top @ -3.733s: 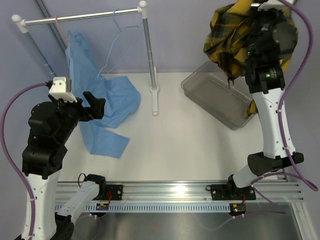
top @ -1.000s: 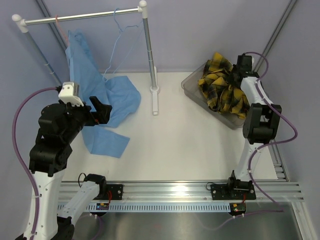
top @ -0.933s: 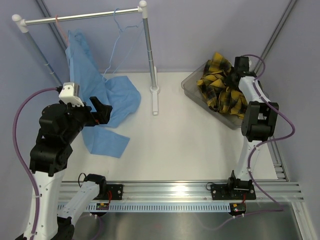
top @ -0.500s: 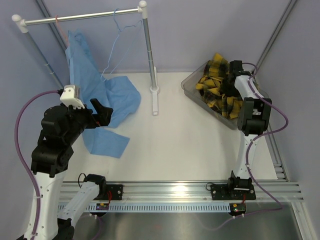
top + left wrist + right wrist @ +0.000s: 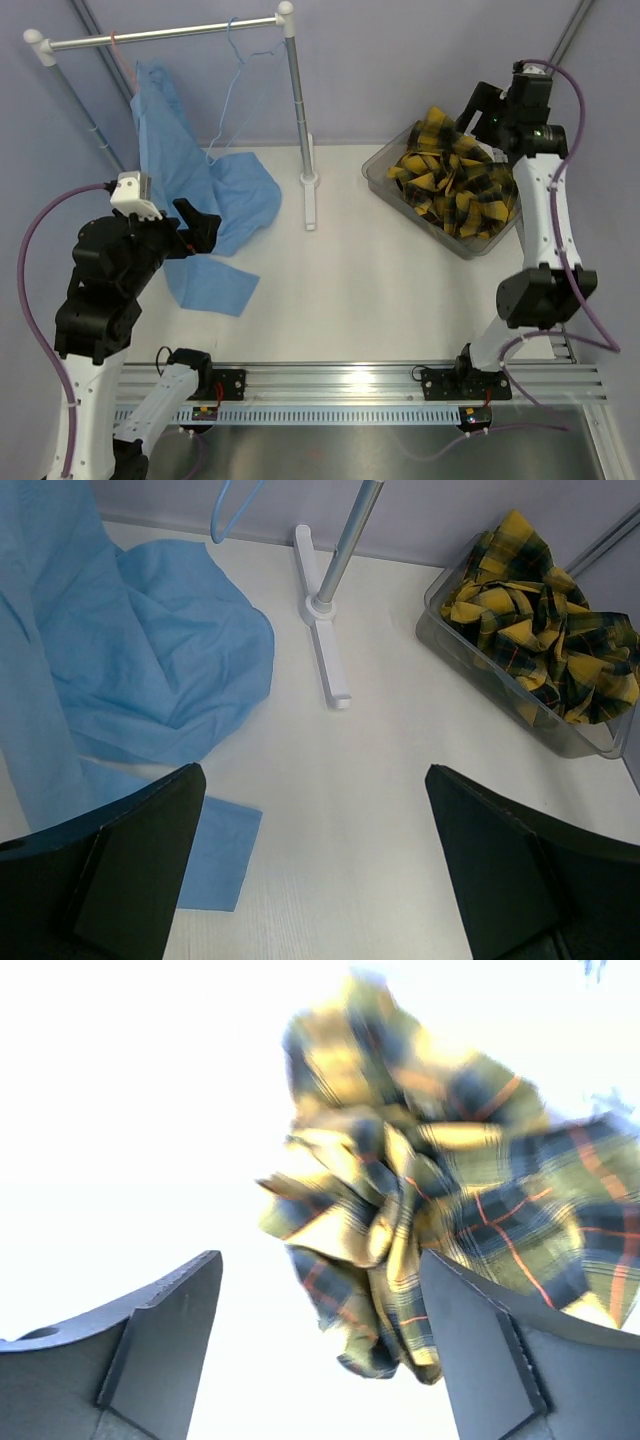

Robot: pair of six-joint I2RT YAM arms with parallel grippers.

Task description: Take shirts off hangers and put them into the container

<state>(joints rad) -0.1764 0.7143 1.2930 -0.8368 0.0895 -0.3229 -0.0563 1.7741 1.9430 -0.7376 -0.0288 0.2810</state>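
Top view: we see the right gripper [image 5: 473, 108] spread wide above the container [image 5: 373, 172] at the table's [image 5: 380, 290] far right corner, holding nothing. The plaid shirt [image 5: 455, 185] is heaped inside. The left gripper [image 5: 200, 225] gapes empty beside the blue shirt [image 5: 232, 195] near the left edge.
Left wrist: fingers [image 5: 130, 860] wide apart, touching nothing.
Right wrist: fingers [image 5: 160, 1330] parted, with the plaid shirt beyond them.

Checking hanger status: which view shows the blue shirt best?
Top external: the blue shirt shows nearly whole, from the rail down onto the table. Left wrist catches only its lower folds; right wrist shows none of it.
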